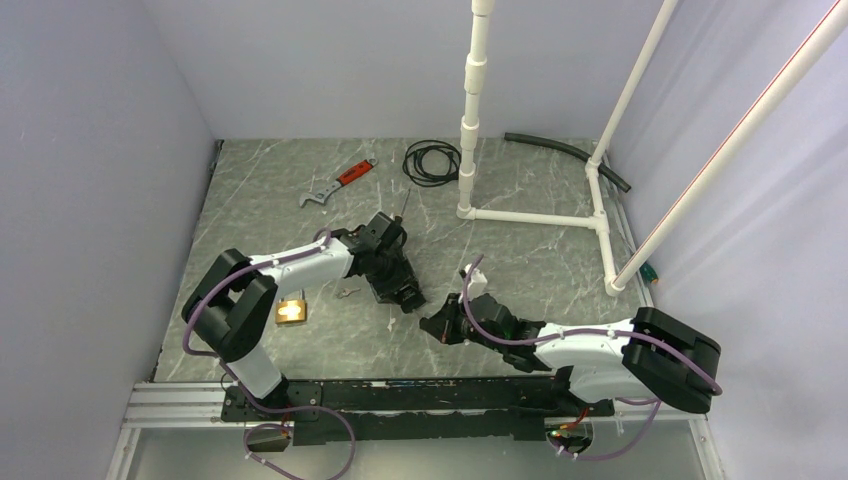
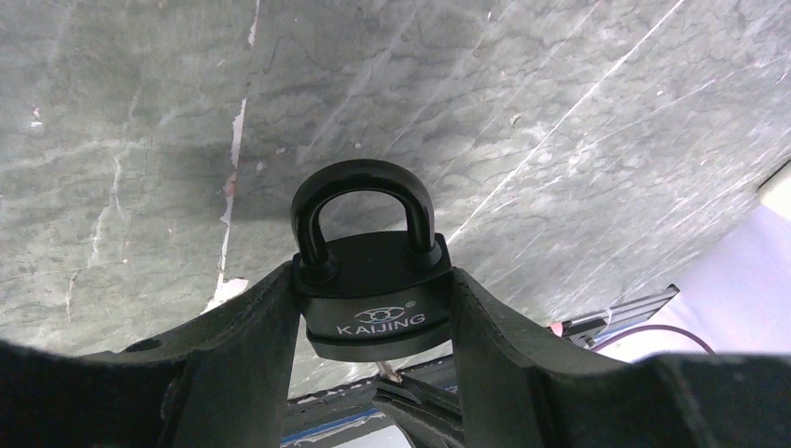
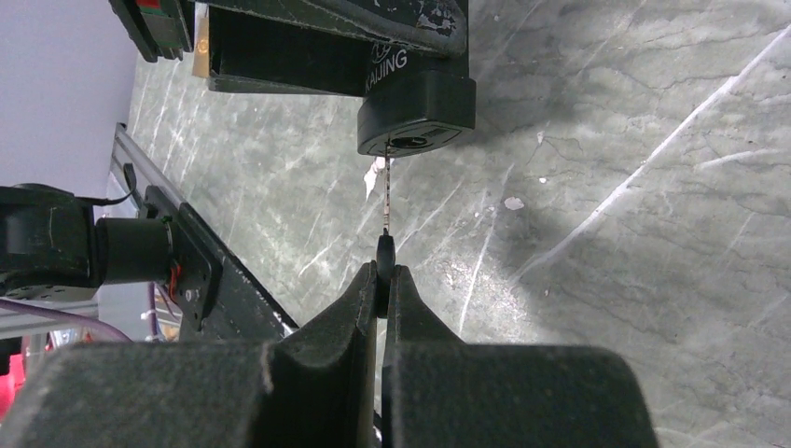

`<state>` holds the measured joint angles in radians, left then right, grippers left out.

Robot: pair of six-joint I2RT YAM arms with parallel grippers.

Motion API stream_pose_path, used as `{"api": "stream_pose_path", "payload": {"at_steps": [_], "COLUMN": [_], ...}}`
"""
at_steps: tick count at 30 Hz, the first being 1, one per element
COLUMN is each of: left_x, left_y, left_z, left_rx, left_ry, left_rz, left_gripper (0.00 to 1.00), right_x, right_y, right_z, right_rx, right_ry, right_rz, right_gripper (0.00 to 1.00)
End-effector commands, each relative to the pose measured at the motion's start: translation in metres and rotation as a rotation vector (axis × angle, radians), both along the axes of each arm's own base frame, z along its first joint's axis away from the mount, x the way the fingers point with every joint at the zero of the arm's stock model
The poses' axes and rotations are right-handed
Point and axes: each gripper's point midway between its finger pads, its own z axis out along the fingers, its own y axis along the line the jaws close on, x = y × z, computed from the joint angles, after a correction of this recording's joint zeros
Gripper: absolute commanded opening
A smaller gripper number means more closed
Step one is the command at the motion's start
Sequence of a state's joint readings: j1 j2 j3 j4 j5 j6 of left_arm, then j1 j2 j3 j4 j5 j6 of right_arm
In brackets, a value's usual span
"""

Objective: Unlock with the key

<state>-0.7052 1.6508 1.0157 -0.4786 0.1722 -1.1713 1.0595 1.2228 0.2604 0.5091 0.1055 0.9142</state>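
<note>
While the left pincer clamps the padlock by its narrow ends, low over the middle of the table, the right pincer sits at its 4 o'clock in the top view. That pincer is closed tight on the head of the key.

From the right wrist, the key is edge-on and points to 12 o'clock, its tip just left of the keyhole in the padlock's bottom face. The tip has not gone in yet, and the blade shows outside. The shackle has both legs seated in the body, so the padlock looks locked.

The step in hand looks like insertion. The next move would be a small shift right to the keyhole, then a straight push along the blade toward 12 o'clock until the key seats, with the blade lined up with the slot. Then the right wrist would need to roll to turn the key. The left pincer must brace the padlock against both push and twist. A thin blade pushed off-axis could bend, or the head could slip in the grip.
</note>
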Motion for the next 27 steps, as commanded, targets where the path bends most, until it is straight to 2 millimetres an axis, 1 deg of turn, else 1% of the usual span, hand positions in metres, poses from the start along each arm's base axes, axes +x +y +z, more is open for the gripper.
{"api": "stream_pose_path", "payload": {"at_steps": [1, 6, 16, 21, 27], "left_x": [0.005, 0.004, 0.002, -0.002, -0.013], "left_y": [-0.019, -0.020, -0.021, -0.014, -0.001], "left_z": [0.030, 0.034, 0.037, 0.031, 0.017], "left_rx": [-0.123, -0.138, -0.151, -0.080, 0.037], "left_ry": [-0.044, -0.049, -0.054, -0.018, 0.066], "left_rz": [-0.014, -0.016, -0.016, -0.018, -0.024], "left_gripper": [0.00, 0.00, 0.00, 0.00, 0.00], "right_x": [0.013, 0.018, 0.019, 0.021, 0.032], "right_y": [0.001, -0.002, -0.002, -0.005, -0.011], "right_z": [0.014, 0.015, 0.010, 0.008, 0.004], "right_rx": [0.054, 0.052, 0.048, 0.029, -0.039], "right_ry": [-0.019, -0.017, 0.002, -0.008, -0.045], "right_rz": [-0.052, -0.067, -0.074, -0.091, -0.125], "right_gripper": [0.00, 0.00, 0.00, 0.00, 0.00]}}
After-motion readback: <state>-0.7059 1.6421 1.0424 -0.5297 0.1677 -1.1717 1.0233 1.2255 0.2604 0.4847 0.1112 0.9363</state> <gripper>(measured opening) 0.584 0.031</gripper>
